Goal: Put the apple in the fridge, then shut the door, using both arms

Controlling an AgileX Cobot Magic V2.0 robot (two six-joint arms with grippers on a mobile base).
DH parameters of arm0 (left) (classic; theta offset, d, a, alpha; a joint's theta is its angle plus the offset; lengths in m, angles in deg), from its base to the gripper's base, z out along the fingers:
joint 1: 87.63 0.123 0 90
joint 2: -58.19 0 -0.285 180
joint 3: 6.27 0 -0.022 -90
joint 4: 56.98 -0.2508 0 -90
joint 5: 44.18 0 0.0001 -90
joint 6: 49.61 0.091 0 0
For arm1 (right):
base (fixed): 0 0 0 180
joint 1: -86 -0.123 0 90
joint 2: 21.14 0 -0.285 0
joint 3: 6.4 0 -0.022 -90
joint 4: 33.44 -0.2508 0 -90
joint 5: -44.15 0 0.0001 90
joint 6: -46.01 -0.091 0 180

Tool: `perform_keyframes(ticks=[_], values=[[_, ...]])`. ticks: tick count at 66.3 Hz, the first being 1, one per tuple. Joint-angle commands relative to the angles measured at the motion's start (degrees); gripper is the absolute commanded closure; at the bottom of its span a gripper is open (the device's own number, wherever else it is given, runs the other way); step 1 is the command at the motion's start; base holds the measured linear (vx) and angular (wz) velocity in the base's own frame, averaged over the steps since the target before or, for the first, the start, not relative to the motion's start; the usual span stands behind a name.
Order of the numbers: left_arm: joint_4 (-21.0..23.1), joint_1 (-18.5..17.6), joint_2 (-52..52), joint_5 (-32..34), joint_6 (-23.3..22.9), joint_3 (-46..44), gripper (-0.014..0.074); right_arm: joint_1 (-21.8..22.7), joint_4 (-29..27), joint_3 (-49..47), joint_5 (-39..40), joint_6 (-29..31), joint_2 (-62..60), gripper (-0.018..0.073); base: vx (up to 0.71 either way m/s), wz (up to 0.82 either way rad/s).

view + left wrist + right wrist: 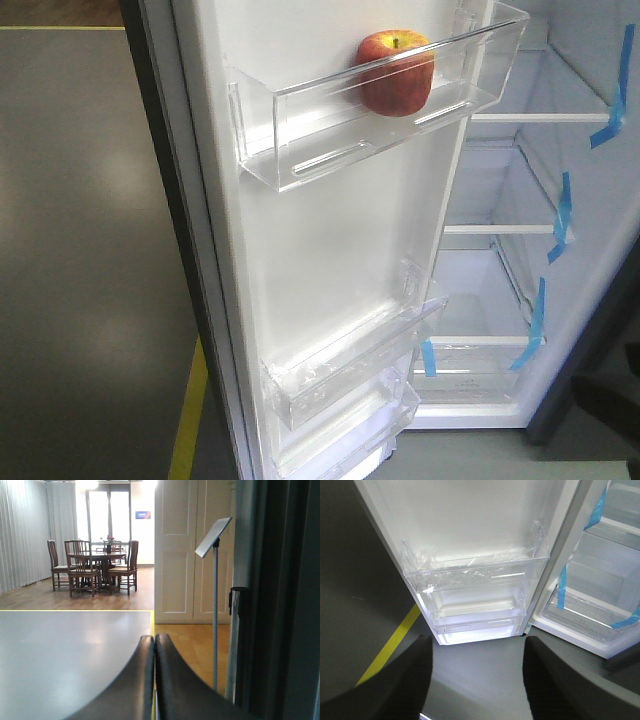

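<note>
The apple sits in the upper clear bin of the open door, higher up than the lower bins just ahead of the right end effector, which is spread wide and empty. The left end effector is pressed closed, holding nothing. Placing looks done; the door is not yet closed.

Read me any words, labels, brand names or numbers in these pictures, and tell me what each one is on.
Nothing here is legible.
Blue plaque on the far wall: white lettering, too small and blurred to read.
Tilted board on its stand: no writing shows.
No print shows on the fridge, the door or the blue tape strips.
</note>
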Motion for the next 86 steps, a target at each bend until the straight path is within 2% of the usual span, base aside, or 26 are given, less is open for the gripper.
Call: perform_keyframes(ticks=[1, 14, 35, 48, 58, 75, 80, 86], values=[[0.3, -0.4, 0.8, 4.2, -0.6, 1.7, 0.0602, 0.1, 0.1, 1.0, 0.9, -0.2, -3.2, 0.0174, 0.0, 0.0], [0.3, -0.4, 0.8, 4.2, -0.6, 1.7, 0.0602, 0.1, 0.0, 5.5, -1.9, -0.3, -10.3, 0.0174, 0.0, 0.0], [0.3, -0.4, 0.8, 4.2, -0.6, 1.7, 0.0602, 0.1, -0.1, 6.9, -11.9, -0.2, -19.3, 0.0174, 0.0, 0.0], [0.3, -0.4, 0.8, 4.6, -0.6, 1.7, 0.0602, 0.1, -0.1, 6.9, -17.4, -0.2, -20.3, 0.0174, 0.0, 0.0], [0.5, -0.4, 0.8, 4.7, -1.2, 1.7, 0.0602, 0.1, -0.1, 6.9, -18.1, -0.2, -20.3, 0.0174, 0.0, 0.0], [0.5, -0.4, 0.8, 9.2, -10.5, -1.6, 0.0602, 0.1, -0.1, 6.9, -18.1, -0.2, -20.3, 0.0174, 0.0, 0.0], [0.5, -0.4, 0.6, 6.4, -10.9, -5.5, 0.0602, 0.1, -0.1, 6.9, -18.1, -0.2, -20.3, 0.0174, 0.0, 0.0], [0.4, -0.4, -1.3, -1.1, -10.4, -12.4, 0.0602, 0.1, -0.1, 6.9, -18.1, -0.2, -20.3, 0.0174, 0.0, 0.0]])
